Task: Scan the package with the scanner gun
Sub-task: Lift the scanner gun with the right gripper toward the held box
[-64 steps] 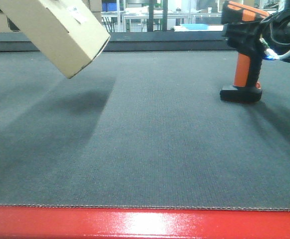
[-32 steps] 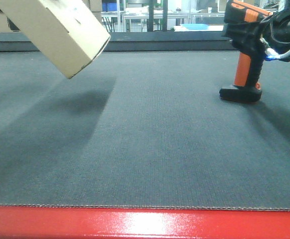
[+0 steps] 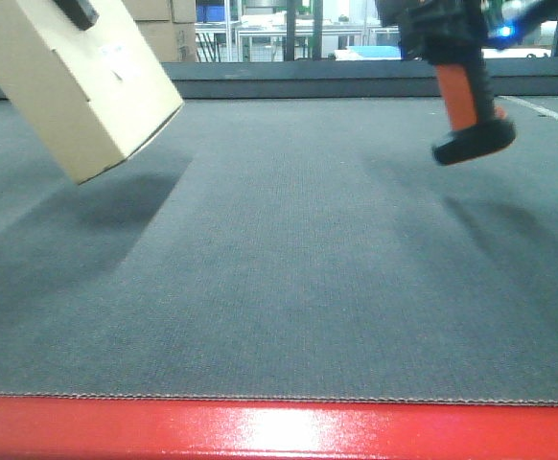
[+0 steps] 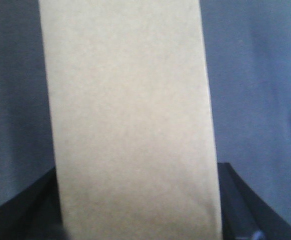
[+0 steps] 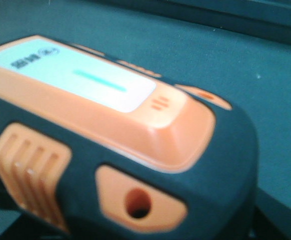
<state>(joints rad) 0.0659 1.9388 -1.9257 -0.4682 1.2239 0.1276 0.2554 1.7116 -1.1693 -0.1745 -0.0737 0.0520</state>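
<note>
left tool (image 4: 135, 207) grips package (image 3: 78, 91) | right tool (image 3: 495, 19) grips scanner gun (image 3: 465, 96) (both aloft)

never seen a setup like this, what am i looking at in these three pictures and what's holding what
This is a robot with two arms, each ending in a pincer with a camera at the wrist. The wide picture looks across a dark grey mat with a red edge. The left pincer holds a plain tan cardboard box, tilted, in the air; its wrist camera sees that box close up between two black fingers. The right pincer holds an orange and black pistol-shaped scanner gun clear of the mat; its wrist camera shows the scanner's head, close and blurred.
</note>
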